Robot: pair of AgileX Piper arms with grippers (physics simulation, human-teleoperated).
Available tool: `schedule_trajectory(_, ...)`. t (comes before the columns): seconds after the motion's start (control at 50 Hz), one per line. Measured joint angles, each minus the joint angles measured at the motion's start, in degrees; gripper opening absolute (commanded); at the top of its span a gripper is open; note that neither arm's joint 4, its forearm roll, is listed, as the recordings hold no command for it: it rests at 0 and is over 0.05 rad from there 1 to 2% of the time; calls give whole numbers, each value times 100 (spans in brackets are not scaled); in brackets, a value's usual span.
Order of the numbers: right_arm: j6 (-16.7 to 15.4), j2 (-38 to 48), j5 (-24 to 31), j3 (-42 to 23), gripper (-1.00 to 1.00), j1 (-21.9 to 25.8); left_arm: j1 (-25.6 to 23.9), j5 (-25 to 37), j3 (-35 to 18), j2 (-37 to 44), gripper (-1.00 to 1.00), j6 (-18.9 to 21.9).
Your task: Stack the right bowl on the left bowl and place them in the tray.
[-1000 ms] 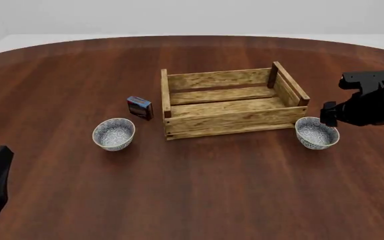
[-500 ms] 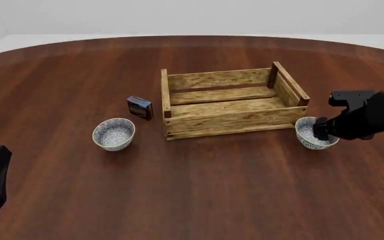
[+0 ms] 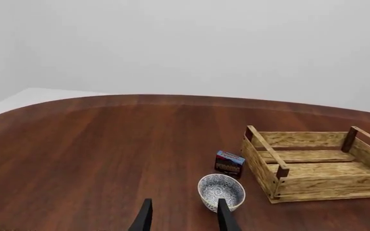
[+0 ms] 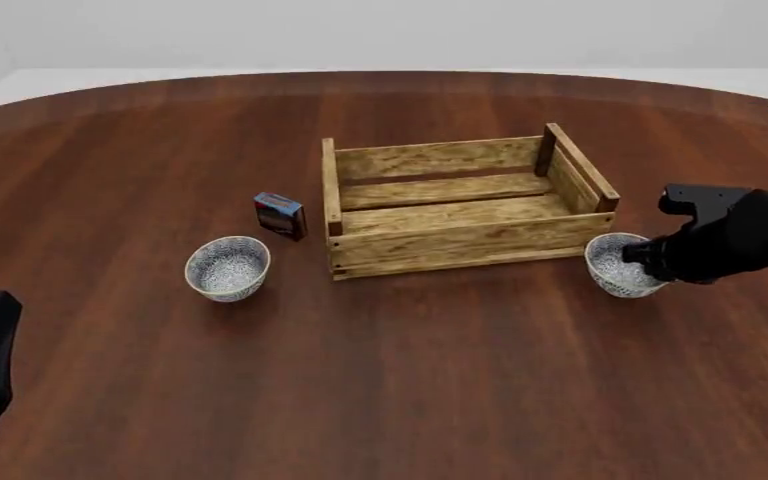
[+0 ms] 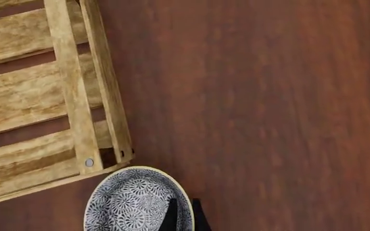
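A: Tray (image 4: 464,215) mid-table; right bowl (image 4: 620,266) touches its right corner. Handling?
B: Probably rigid, glazed, slippery. Grip the rim: right gripper (image 5: 183,215) pinches it, fingers nearly closed. Left gripper (image 3: 182,217) idle, parted.

Two patterned bowls sitting either side of a wooden tray on the tabletop (image 4: 398,380).

The right bowl (image 4: 618,267), small, round and white with a dense blue-grey pattern inside and out, is standing upright just beside the tray's near right corner, and the right claw (image 5: 183,217) is closing its two dark fingers over the bowl's rim, one inside and one outside. The left bowl (image 4: 228,267), identical in look, is sitting upright to the left of the tray, apart from it. The tray (image 4: 460,246), a rectangular open crate of light wooden slats with darker corner posts, is lying flat between the two bowls, holding nothing.
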Motion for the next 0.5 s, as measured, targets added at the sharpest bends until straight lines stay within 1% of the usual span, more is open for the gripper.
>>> schedule_trajectory(0.24,-57,-253,72,143,-100,-25,-1,-8,0,0,100,-13)
schedule_trajectory(0.5,22,-958,289,505,-100,114,-15,-14,0,0,100,-26)
